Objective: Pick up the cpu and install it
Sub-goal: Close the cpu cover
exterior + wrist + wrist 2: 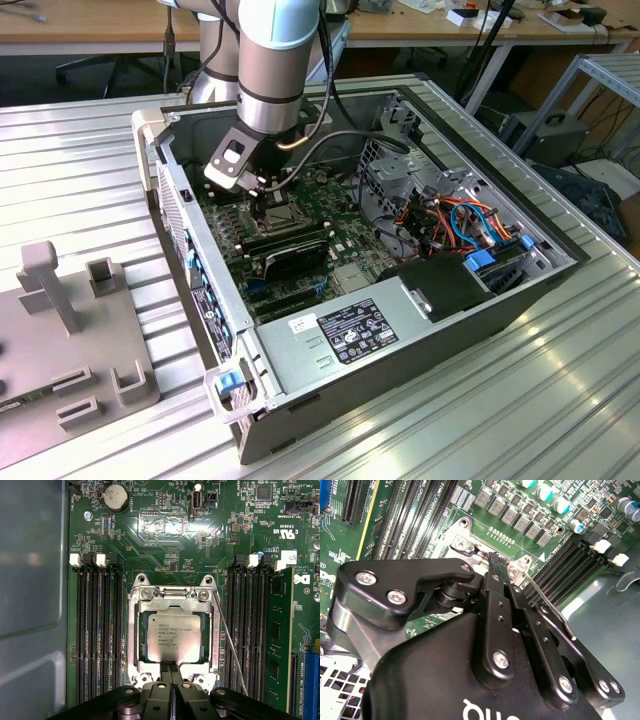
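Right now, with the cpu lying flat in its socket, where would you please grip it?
Its two opposite thin edges, from straight above: the cpu lies flat, face up, closely ringed by the metal socket frame, so a sideways approach looks blocked.

An open computer case [205, 290] lies on a ribbed metal table [480, 420], a grey fixture [60, 340] beside it.
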`<state>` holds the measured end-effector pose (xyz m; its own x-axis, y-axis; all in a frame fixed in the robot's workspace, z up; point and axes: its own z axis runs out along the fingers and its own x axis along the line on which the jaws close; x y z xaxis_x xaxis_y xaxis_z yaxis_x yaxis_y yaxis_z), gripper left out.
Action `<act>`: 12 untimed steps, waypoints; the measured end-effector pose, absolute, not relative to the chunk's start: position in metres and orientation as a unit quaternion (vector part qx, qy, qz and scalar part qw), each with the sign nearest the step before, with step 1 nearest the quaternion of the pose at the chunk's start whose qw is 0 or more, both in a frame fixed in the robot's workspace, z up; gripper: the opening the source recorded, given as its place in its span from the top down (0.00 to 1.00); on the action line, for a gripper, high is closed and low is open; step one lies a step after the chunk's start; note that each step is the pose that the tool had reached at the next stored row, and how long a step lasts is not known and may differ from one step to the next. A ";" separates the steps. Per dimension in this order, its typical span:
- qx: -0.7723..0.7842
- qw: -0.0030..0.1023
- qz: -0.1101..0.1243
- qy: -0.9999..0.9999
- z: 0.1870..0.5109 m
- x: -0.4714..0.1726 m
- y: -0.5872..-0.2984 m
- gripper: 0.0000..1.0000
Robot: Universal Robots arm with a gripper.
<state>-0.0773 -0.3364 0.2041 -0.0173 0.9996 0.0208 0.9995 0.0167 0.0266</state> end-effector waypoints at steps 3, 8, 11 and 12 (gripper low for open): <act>0.701 0.002 0.018 0.713 0.206 -0.077 -0.336 0.89; 0.701 0.002 0.017 0.713 0.214 -0.077 -0.336 0.89; 0.701 0.002 0.017 0.713 0.223 -0.077 -0.336 0.89; 0.701 0.002 0.017 0.713 0.226 -0.077 -0.336 0.89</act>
